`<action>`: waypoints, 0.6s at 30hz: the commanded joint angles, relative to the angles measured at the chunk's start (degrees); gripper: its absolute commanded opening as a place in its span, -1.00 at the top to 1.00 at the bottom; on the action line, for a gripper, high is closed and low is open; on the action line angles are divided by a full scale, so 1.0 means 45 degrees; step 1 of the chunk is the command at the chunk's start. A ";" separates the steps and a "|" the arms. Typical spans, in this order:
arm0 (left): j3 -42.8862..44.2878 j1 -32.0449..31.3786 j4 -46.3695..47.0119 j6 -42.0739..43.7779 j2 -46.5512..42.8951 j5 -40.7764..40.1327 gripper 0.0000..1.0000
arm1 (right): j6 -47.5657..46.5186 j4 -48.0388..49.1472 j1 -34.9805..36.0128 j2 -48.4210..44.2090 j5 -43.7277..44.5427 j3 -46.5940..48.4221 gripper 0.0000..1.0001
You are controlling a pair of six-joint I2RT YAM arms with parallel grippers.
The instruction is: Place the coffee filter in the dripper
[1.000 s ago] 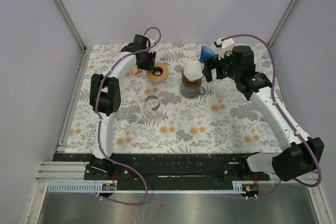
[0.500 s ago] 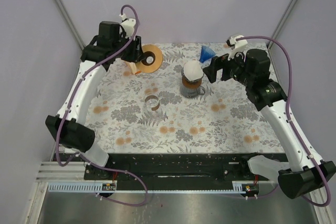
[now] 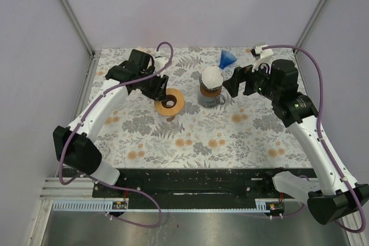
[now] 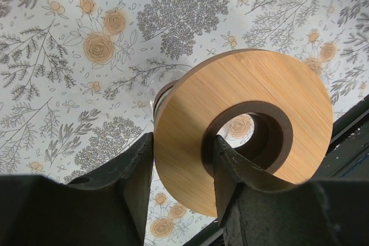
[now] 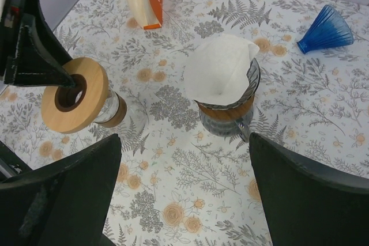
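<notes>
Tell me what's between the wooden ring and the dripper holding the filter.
Only bare floral tablecloth, past the small glass just under the wooden ring, up to the dripper; the right wrist view shows it.

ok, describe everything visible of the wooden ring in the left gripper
The wooden ring is a flat bamboo-looking disc, light tan, its round centre hole lined dark brown. The left gripper pinches it, one finger through the hole, one on the outer edge. It sits tilted over a small glass on the table; whether they touch is unclear.
</notes>
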 commanded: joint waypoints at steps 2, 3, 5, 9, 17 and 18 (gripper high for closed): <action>0.0088 0.0055 0.0902 0.0127 0.0892 -0.0103 1.00 | 0.0135 -0.0159 0.0108 -0.0291 -0.0202 -0.0134 -0.99; 0.0049 0.0016 0.0961 0.0127 0.1010 -0.0161 1.00 | 0.0116 -0.0140 0.0108 -0.0311 -0.0164 -0.0154 -0.99; -0.0049 0.0015 0.1098 0.0185 0.1206 -0.0433 1.00 | 0.0096 -0.0140 0.0108 -0.0350 -0.0124 -0.0271 -0.99; -0.0400 0.0015 0.1332 0.0439 0.1421 -0.1040 1.00 | -0.0001 -0.0120 0.0108 -0.0331 -0.0124 -0.0524 -0.99; -0.0810 0.0015 0.1527 0.0654 0.1343 -0.1371 1.00 | 0.0018 -0.0120 0.0108 -0.0252 -0.0319 -0.0486 -0.99; -0.0946 0.0015 0.1606 0.0654 0.1324 -0.1450 1.00 | 0.0018 -0.0101 0.0108 -0.0253 -0.0300 -0.0486 -0.99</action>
